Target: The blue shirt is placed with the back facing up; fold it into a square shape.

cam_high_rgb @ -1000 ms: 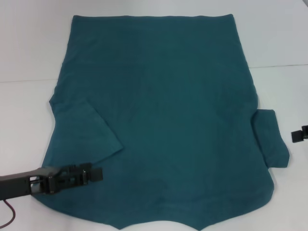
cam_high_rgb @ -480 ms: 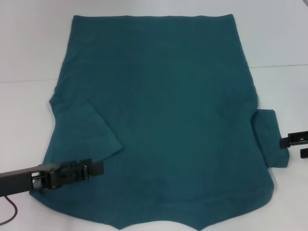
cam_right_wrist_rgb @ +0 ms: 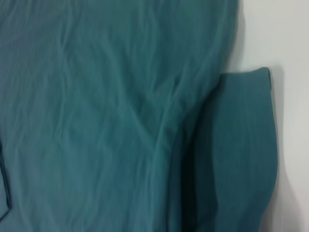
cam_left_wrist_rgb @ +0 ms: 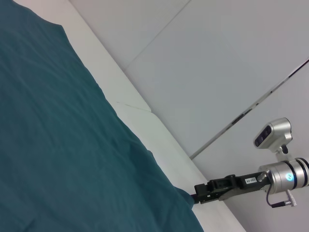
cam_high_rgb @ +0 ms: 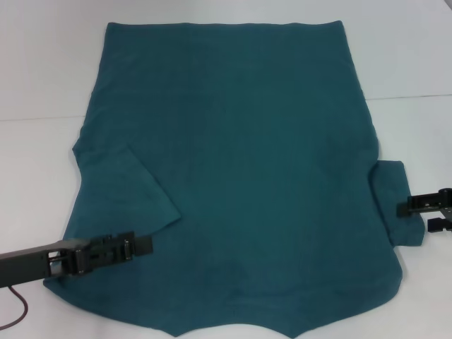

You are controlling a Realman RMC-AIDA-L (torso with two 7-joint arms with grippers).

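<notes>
One blue shirt [cam_high_rgb: 233, 191] lies flat on the white table [cam_high_rgb: 35, 176], plain side up, filling most of the head view. Two sleeves counted: the robot's-left sleeve [cam_high_rgb: 123, 194] is folded inward onto the body; the right sleeve [cam_high_rgb: 397, 205] is folded under the body, with only part of it sticking out past the side edge. Two grippers in view. Left gripper [cam_high_rgb: 141, 245] sits high over the shirt just below the folded sleeve; cannot tell if its fingers are apart or together. Right gripper [cam_high_rgb: 409, 212] is at the outer sleeve, fingers apart, one finger [cam_high_rgb: 417, 205] over the fabric.
</notes>
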